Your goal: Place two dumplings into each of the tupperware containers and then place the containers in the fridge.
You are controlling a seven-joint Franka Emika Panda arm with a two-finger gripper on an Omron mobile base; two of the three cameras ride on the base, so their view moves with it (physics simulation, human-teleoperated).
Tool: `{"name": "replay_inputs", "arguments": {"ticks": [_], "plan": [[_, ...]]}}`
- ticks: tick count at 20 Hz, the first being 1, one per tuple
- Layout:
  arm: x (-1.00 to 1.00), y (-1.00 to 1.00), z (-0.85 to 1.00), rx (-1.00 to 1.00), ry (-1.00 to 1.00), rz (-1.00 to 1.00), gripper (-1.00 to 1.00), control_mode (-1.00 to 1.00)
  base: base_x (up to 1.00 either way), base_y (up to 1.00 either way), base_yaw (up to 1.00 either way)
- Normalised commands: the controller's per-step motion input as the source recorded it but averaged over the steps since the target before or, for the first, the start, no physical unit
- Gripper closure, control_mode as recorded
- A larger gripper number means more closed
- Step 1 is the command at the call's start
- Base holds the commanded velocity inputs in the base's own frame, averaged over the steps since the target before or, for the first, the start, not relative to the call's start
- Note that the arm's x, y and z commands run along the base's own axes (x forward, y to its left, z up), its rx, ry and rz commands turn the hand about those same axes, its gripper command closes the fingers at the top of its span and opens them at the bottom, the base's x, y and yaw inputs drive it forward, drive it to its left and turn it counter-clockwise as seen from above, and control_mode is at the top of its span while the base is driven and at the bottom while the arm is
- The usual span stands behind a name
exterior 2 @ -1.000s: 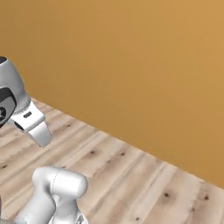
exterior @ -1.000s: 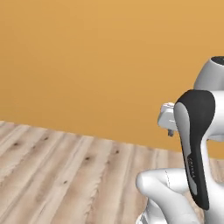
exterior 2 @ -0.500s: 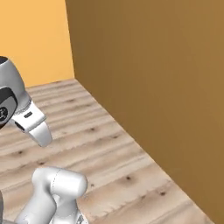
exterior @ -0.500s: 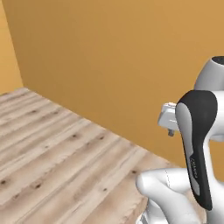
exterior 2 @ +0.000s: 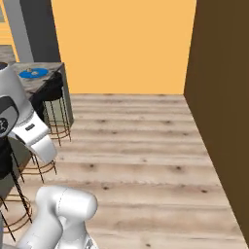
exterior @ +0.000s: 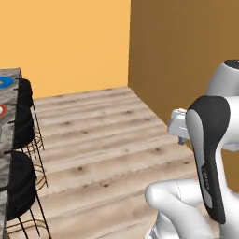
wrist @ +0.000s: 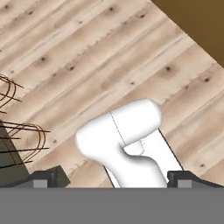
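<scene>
Presently, transit step — end effector (wrist: 111, 178) empty, fingertips (wrist: 43, 179) wide apart, aimed at the wooden floor (wrist: 87, 57). Counter (exterior 2: 41, 80) with black stools (exterior: 21, 114) lay well off to the side; dumplings, containers and fridge unlocated. Next move: approach that counter.

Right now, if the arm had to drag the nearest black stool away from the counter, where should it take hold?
Probably one of the thin wire legs under the nearest stool, coming from the open floor side. The seat looks thick and rounded, likely too wide for the jaws, and the counter blocks the other side.
</scene>
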Motion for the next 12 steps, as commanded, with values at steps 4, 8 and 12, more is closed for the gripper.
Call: {"name": "replay_inputs", "arguments": {"ticks": [4,8,12], "plan": [[0.00,0.00,0.00,0.00,0.00,0.00,-1.00,1.00,0.86,-0.26,0.68],[0.00,0.00,0.00,0.00,0.00,0.00,-1.00,1.00,1.00,-0.84,0.37],[0.00,0.00,0.00,0.00,0.00,0.00,-1.00,1.00,1.00,-0.48,0.47]]}}
